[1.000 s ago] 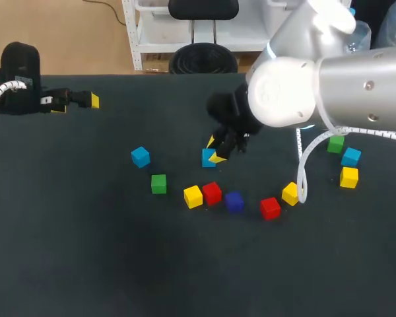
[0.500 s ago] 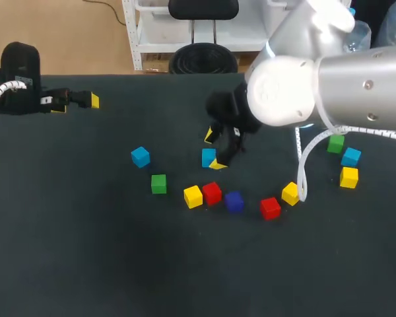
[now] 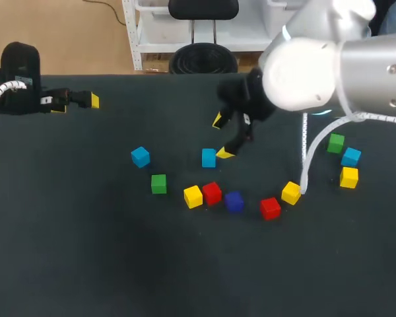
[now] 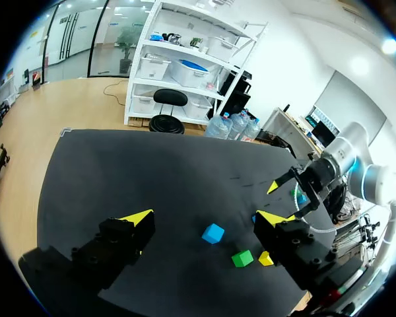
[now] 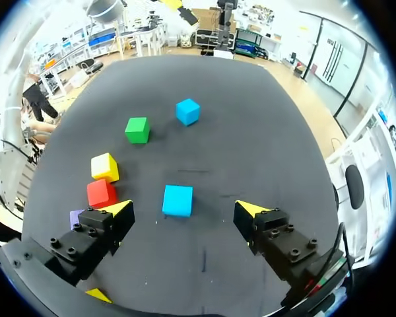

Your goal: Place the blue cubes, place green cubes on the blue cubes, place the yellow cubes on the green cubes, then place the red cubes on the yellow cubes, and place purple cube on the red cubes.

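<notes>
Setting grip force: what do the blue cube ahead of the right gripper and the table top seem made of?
The blue cube looks like painted wood or hard plastic, cannot tell which; even colour, crisp edges, matte faces. The table top seems a dark matte mat or cloth; no reflections, faint pale marks.

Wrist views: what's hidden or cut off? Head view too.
Right wrist view: purple cube is mostly behind a finger of the right end effector.
Left wrist view: yellow cube is partly behind a finger of the left end effector.
Head view: right arm runs off the edge and covers the table's far right corner.
</notes>
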